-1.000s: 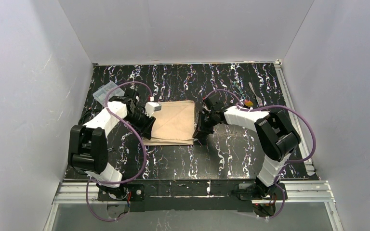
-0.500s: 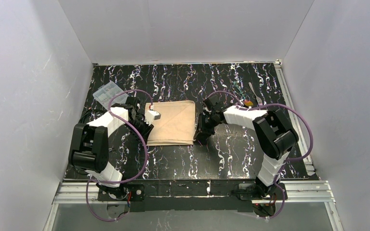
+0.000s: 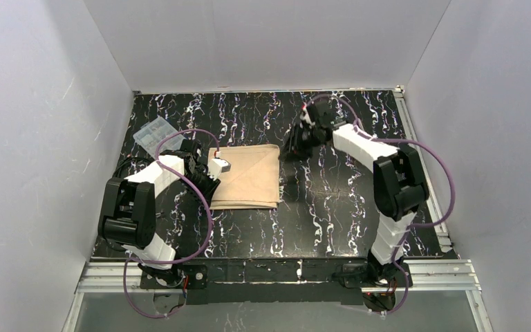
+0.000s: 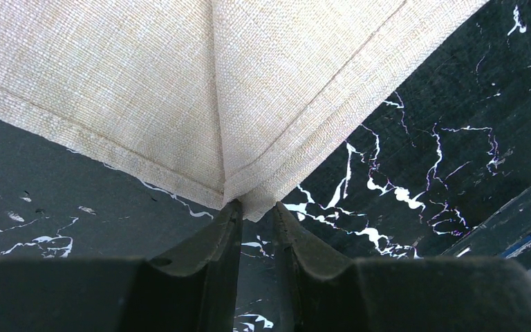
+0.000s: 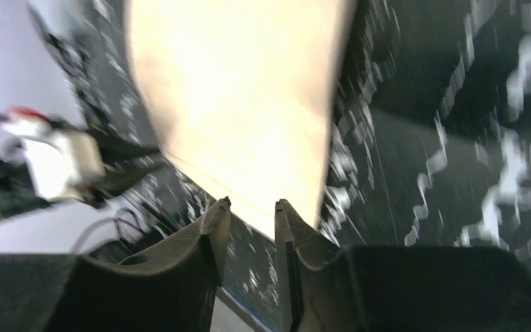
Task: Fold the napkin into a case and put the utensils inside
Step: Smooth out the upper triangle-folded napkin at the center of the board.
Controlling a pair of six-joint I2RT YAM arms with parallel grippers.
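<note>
The tan napkin [image 3: 252, 176] lies folded into a flat rectangle in the middle of the black marbled table. At the napkin's near left corner, my left gripper [image 3: 212, 185] rests low on the table. In the left wrist view, the layered corner of the napkin [image 4: 214, 83] sits pinched between the tips of the left gripper [image 4: 254, 207], whose jaws stand narrow. My right gripper [image 3: 294, 144] hangs raised beyond the napkin's far right corner, touching nothing. The blurred right wrist view shows the right gripper [image 5: 251, 202] open and empty above the napkin [image 5: 242, 104]. The utensils are hidden behind the right arm.
A clear plastic box [image 3: 151, 131] lies at the far left of the table. White walls close in the left, back and right sides. A metal rail [image 3: 415, 152] runs along the table's right edge.
My right gripper let go at the napkin's right edge, opened, and swung up toward the back. My left gripper narrowed on the napkin's left corner and shifted slightly.
</note>
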